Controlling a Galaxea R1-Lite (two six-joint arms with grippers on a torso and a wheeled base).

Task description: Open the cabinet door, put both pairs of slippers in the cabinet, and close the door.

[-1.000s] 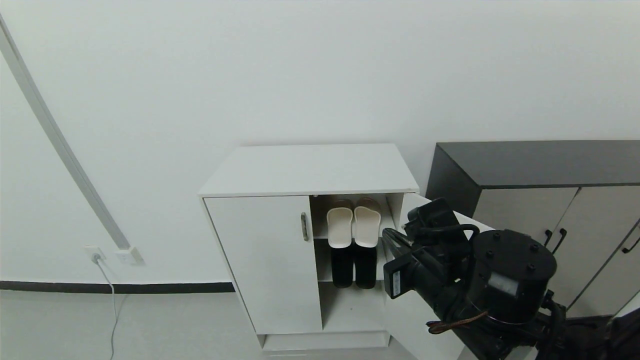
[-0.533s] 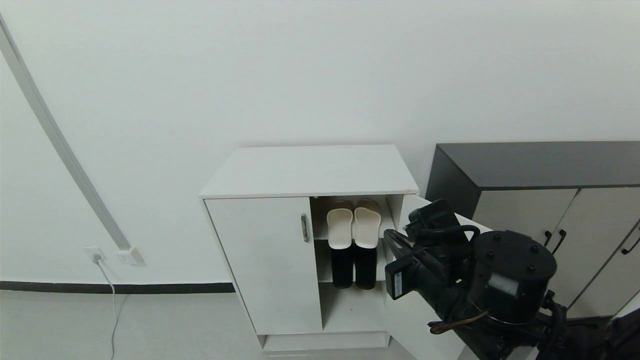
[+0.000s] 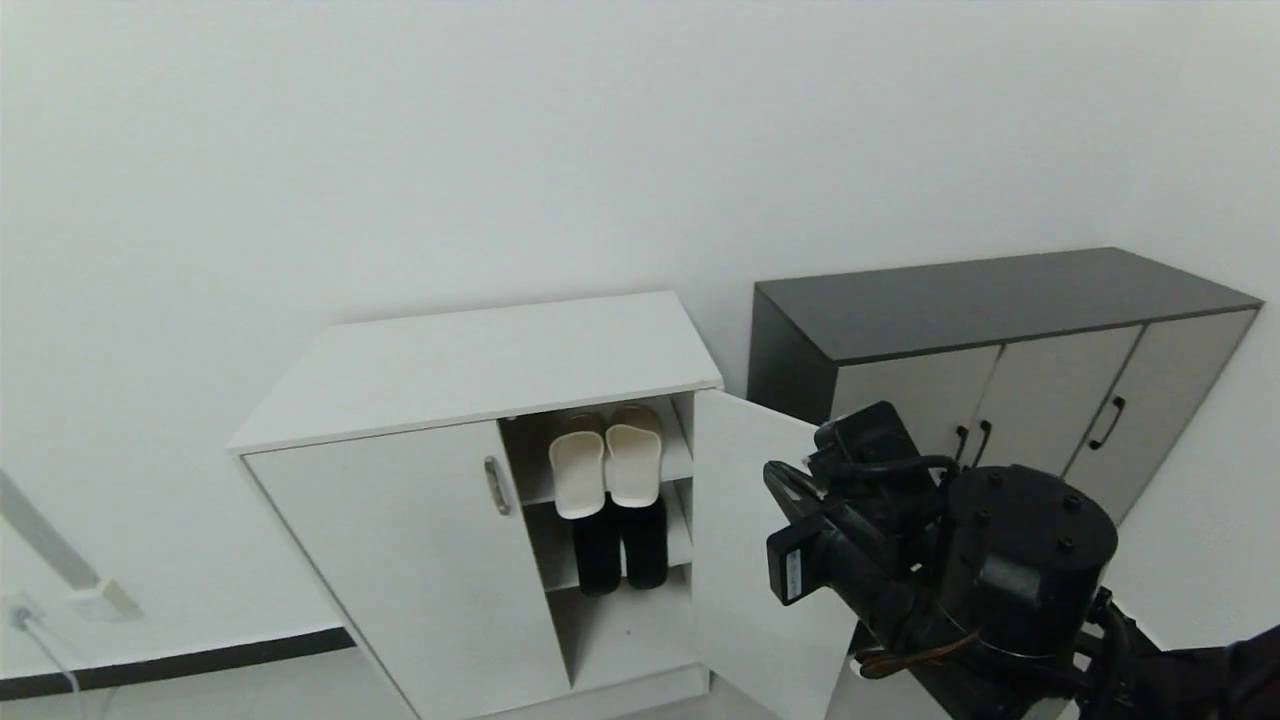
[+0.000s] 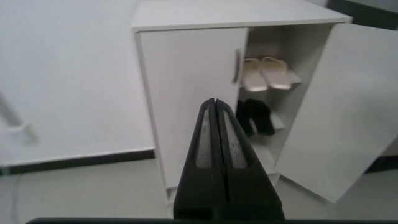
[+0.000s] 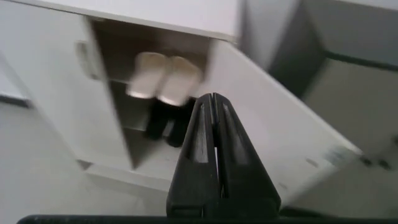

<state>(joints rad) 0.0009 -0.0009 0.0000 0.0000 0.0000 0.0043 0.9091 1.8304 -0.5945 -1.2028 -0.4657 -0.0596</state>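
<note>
The white cabinet (image 3: 480,365) stands against the wall with its left door (image 3: 400,560) closed and its right door (image 3: 760,540) swung open. A white pair of slippers (image 3: 605,470) lies on the upper shelf, and a black pair of slippers (image 3: 620,548) sits on the shelf below. My right gripper (image 3: 778,476) is shut and empty, just in front of the open door's outer edge. In the right wrist view the right gripper (image 5: 212,98) points at the white slippers (image 5: 163,78) and the open door (image 5: 280,137). My left gripper (image 4: 214,102) is shut, empty, facing the cabinet (image 4: 186,99) from farther back.
A dark-topped sideboard (image 3: 990,290) with grey doors stands to the right of the cabinet, close to the open door. A wall socket with a cable (image 3: 25,610) sits low on the wall at the left. Bare floor lies before the cabinet.
The whole head view has swung to the right, so the camera moved. Both pairs of slippers stay on their shelves and the right door stays open.
</note>
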